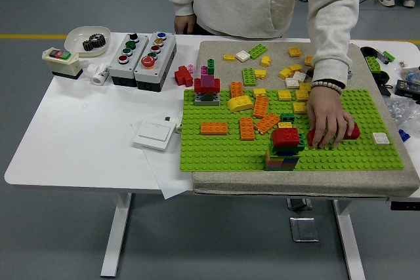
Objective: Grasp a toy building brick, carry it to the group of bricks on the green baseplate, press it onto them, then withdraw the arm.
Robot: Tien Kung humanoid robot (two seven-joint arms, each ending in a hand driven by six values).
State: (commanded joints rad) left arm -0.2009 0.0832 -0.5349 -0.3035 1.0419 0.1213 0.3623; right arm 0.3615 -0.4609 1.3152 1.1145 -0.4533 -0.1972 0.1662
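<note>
A person's hand [330, 119] is lying flat, covering the red bricks [350, 131] on the green baseplate [223, 145] beside the brick stack [285, 147], with neither robot hand showing, so any reach is risking a collision.

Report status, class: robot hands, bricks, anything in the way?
Both robot hands out of view. Stacked bricks stand on green baseplate. Person's hand covers red bricks beside the stack.
</note>
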